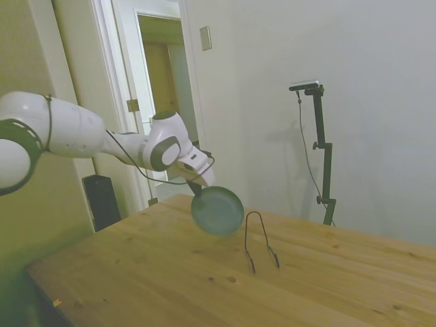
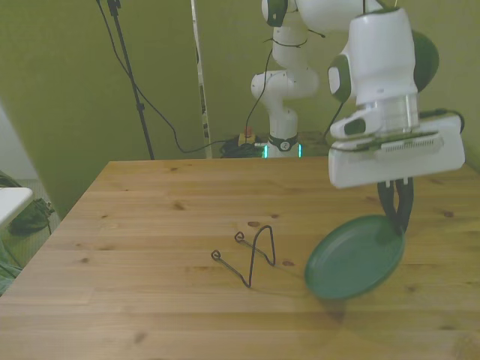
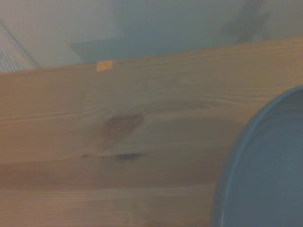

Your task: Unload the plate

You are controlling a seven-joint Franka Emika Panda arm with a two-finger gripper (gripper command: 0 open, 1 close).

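My fingers (image 2: pixel 396 214) are clamped on the upper rim of the plate (image 2: pixel 354 257), which hangs tilted just above the wooden desk (image 2: pixel 150 225), clear of the thin wire stand (image 2: pixel 255 255) that sits on the desk beside it toward the front view's left.

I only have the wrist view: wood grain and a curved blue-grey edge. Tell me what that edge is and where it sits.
Observer: It is the round dark grey-green plate, pinched at its upper rim by the gripper.
Operator: Report whether it is flat on the table.
Observer: No. It hangs tilted, clear of the wooden table.
Operator: Name anything nearby.
Observer: A thin dark wire stand stands empty on the table, apart from the plate, toward the front view's left.
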